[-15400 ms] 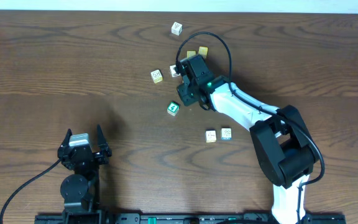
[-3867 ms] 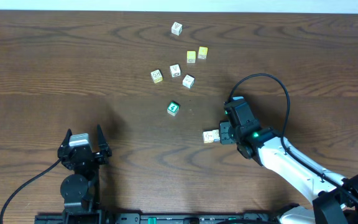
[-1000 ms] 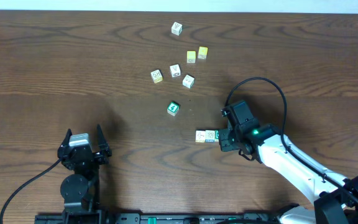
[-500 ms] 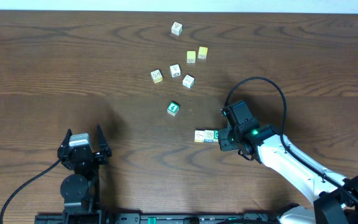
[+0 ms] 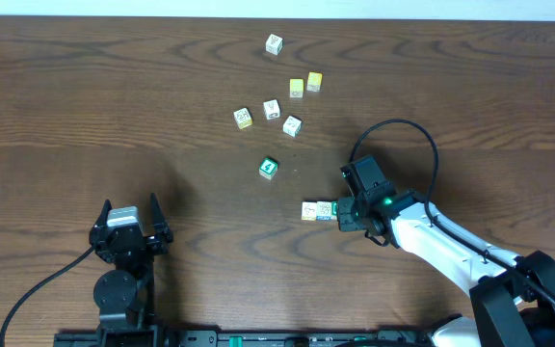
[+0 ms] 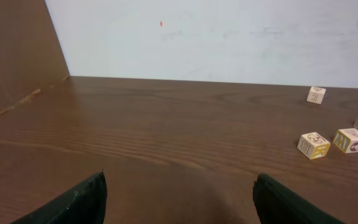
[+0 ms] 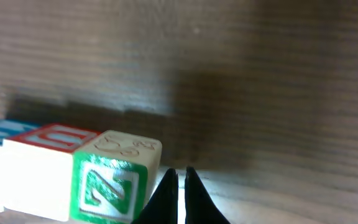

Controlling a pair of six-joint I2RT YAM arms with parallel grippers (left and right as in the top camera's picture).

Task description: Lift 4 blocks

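Heads up: the right pincer [image 7: 178,183] is pressed together with nothing in it, tips down by the desk [image 7: 260,74] just beside the green N block [image 7: 104,186], not around it. That block ends a short row of blocks [image 5: 317,210] right of centre in the overhead; another green block [image 5: 269,168] sits apart, up and left. If it keeps nudging, I reckon the row skids or fans apart and nothing lifts. Left pincer [image 6: 179,205] is spread wide, empty. Versus about four seconds back, the row has slid leftward and the pincer has followed
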